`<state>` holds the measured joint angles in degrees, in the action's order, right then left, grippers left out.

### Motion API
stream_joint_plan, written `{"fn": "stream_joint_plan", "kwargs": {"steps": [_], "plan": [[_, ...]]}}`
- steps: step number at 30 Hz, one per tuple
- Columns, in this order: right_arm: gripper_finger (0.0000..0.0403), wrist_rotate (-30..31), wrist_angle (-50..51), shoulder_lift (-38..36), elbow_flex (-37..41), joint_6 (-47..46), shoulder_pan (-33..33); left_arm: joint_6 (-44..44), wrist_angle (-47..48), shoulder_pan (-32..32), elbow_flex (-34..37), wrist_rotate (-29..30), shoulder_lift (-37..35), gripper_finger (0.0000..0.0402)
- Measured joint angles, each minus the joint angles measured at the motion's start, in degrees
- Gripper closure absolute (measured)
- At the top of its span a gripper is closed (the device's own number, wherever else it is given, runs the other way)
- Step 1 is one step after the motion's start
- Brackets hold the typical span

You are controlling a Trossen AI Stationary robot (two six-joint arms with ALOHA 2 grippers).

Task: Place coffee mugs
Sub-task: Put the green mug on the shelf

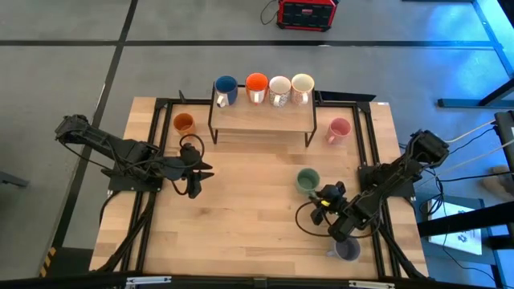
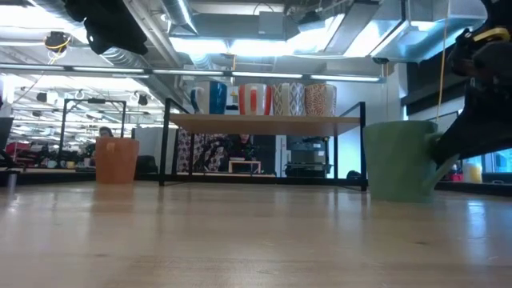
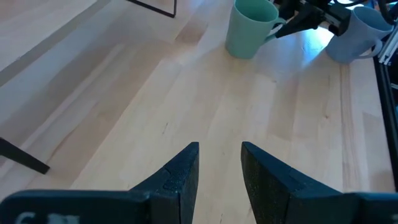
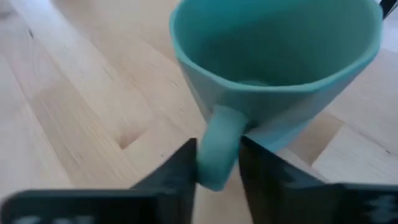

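The green mug stands upright on its base on the table right of centre, and shows large in the right wrist view. My right gripper is shut on its handle. My left gripper hangs open above bare table left of centre, holding nothing. Blue, red-orange and two pale mugs stand on the black-framed shelf at the back. An amber mug, a pink mug and a lavender mug stand on the table. My right gripper pinches the green mug's handle between its two fingers, one on each side of the loop. The fingers come slanting down from the table's near right side. The mug stays upright with its base on the table.
The shelf spans the back middle. Black frame rails run along the table's sides. The lavender mug sits close in front of my right arm at the near right corner. Bare wood lies in the table's middle and near left.
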<state>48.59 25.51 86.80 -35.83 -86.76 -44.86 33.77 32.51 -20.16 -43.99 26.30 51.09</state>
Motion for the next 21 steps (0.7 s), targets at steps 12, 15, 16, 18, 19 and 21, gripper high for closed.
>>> {"fn": "stream_joint_plan", "kwargs": {"steps": [12, 15, 16, 18, 19, 21], "plan": [[0.0380, -1.91, 3.35, 0.04, -3.57, 0.71, -0.06, -0.01, 0.00, 0.02, -0.02, 0.51, 0.00, 0.0287], [0.0380, -2.64, 3.35, 0.04, -5.65, 4.16, -0.11, -0.01, 0.00, 0.02, -0.02, 0.51, 0.00, 0.0287], [0.0380, -2.53, 3.30, 0.04, -6.35, 4.74, -0.11, -0.01, 0.00, 0.02, -0.02, 0.49, 0.00, 0.0287], [0.0380, -2.10, 3.29, 0.04, -7.63, 5.73, -0.11, -0.01, 0.00, 0.02, -0.02, 0.40, -0.12, 0.0287], [0.0380, -2.03, 3.36, 0.04, -8.28, 6.20, -0.11, -0.01, 0.00, 0.02, -0.02, 0.16, -0.30, 0.0287], [0.0380, -2.00, 3.43, 0.04, -9.70, 7.37, -0.11, 0.01, -0.02, 0.02, -0.02, -0.27, -0.63, 0.0287]]}}
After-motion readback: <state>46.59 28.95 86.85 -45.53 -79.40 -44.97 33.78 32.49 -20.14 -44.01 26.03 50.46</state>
